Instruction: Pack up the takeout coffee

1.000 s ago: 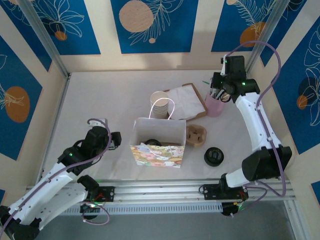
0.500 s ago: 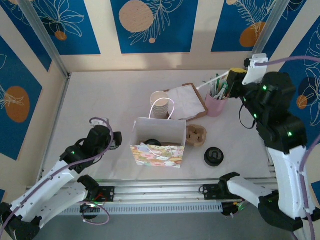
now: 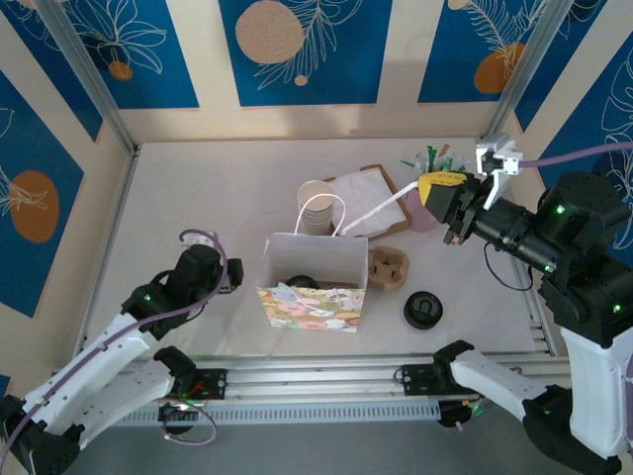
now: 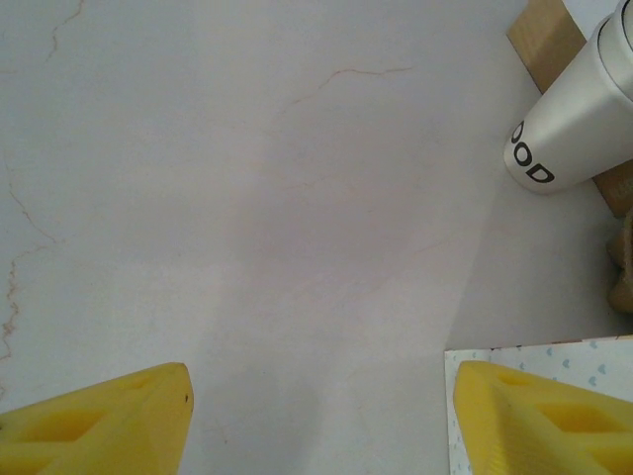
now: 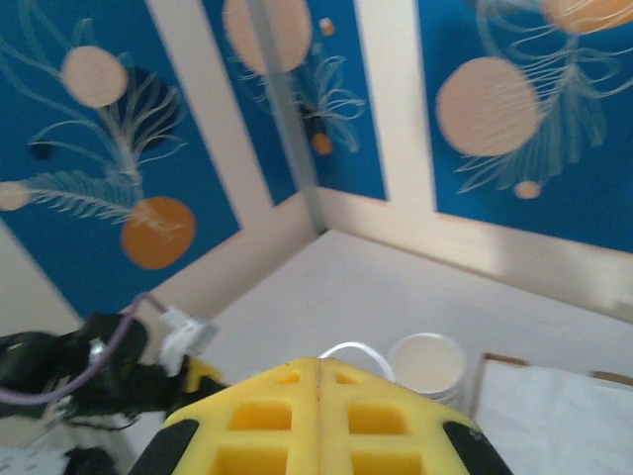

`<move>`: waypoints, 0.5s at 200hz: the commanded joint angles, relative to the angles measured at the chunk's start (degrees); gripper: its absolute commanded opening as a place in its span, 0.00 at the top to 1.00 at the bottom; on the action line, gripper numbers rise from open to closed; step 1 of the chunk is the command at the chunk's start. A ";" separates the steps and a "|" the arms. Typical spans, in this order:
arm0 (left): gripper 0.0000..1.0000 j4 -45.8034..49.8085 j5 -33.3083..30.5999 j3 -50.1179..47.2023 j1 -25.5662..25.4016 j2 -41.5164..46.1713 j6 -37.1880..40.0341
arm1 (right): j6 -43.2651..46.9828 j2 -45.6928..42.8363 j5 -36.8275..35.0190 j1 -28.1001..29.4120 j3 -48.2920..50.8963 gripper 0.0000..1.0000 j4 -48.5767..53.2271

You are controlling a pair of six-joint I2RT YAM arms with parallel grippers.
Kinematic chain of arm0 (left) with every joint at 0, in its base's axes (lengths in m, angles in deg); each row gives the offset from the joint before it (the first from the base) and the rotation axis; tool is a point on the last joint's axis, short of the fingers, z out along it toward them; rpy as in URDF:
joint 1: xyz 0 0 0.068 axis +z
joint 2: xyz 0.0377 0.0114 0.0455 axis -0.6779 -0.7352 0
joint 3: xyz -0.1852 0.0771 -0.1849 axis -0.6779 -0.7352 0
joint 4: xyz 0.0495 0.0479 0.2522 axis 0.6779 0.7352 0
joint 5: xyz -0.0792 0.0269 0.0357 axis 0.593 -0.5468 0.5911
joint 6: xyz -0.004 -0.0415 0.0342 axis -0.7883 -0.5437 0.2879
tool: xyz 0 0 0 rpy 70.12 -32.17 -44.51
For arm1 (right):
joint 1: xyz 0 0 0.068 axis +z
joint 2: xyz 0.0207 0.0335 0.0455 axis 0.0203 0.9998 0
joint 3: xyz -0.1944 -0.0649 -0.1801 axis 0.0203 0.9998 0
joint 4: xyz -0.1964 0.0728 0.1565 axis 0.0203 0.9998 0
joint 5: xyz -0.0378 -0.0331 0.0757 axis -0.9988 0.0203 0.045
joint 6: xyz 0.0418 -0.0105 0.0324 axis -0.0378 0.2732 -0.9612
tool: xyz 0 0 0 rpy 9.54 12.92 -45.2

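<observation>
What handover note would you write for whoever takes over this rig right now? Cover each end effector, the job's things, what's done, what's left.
Left end effector: open, over bare table left of the gift bag.
Right end effector: shut on a white straw, by the pink cup.
Loose black lid: on the table right of the bag, ungripped; cardboard carrier beside the bag.
Something dark in the bag, unclear what.
Done: straw in hand. Left: packing the coffee.

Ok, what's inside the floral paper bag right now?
A dark round thing lies low inside the bag, toward its left wall; it may be a black lid. The printed front wall hides the rest of the floor.
</observation>
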 commanded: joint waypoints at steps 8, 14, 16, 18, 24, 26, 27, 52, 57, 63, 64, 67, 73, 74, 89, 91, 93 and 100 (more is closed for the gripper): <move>0.30 -0.17 -0.10 1.89 -0.49 -0.07 1.00 | -2.51 0.73 10.63 2.60 1.01 1.00 -3.26; 0.30 -0.18 -0.12 1.89 -0.49 0.01 0.95 | -1.84 0.82 11.14 3.33 1.38 1.00 -3.36; 0.30 -0.13 -0.16 1.89 -0.47 0.04 0.95 | -1.68 0.93 11.17 3.59 1.45 1.00 -3.30; 0.30 -0.09 -0.19 1.89 -0.50 0.11 1.00 | -1.44 0.98 11.16 3.85 1.56 1.00 -3.24; 0.30 -0.04 -0.25 1.89 -0.44 0.18 1.04 | -1.03 1.24 10.69 4.64 2.05 1.00 -2.97; 0.30 0.00 -0.30 1.89 -0.43 0.17 1.04 | -0.84 1.34 10.56 4.91 2.17 1.00 -2.90; 0.30 0.00 -0.28 1.89 -0.47 0.20 1.08 | -0.69 1.40 10.49 5.05 2.20 1.00 -2.83; 0.30 0.10 -0.64 1.89 -0.46 0.31 1.30 | 1.67 3.74 7.59 8.76 3.49 0.98 -0.76; 0.30 0.10 -0.65 1.96 -0.51 0.31 1.46 | 2.02 4.23 6.61 9.68 3.90 0.97 -0.64; 0.30 0.10 -0.61 1.92 -0.44 0.31 1.44 | 2.62 4.80 5.16 10.97 4.35 0.97 -0.65; 0.30 0.10 -0.61 1.91 -0.48 0.31 1.46 | 2.66 4.89 4.85 11.20 4.39 0.97 -0.65; 0.30 0.12 -0.67 1.90 -0.51 0.31 1.41 | 2.89 5.20 3.95 11.89 4.61 0.97 -0.70; 0.30 0.18 -0.57 1.95 -0.50 0.38 1.45 | 3.53 5.87 1.93 13.24 4.94 0.97 -0.73; 0.30 0.18 -0.59 1.92 -0.47 0.39 1.42 | 3.69 5.99 1.69 13.48 4.95 0.97 -0.69; 0.30 0.24 -0.52 1.74 -0.46 0.48 1.39 | 5.85 8.04 -1.17 16.52 5.03 0.93 0.03; 0.30 0.26 -0.50 1.72 -0.46 0.49 1.41 | 6.09 8.33 -1.44 16.82 4.96 0.90 0.12; 0.30 0.27 -0.58 1.72 -0.48 0.49 1.44 | 6.34 8.61 -1.75 17.16 4.96 0.87 0.20; 0.30 0.29 -0.55 1.69 -0.46 0.62 1.47 | 7.22 9.43 -2.87 18.02 4.73 0.70 0.30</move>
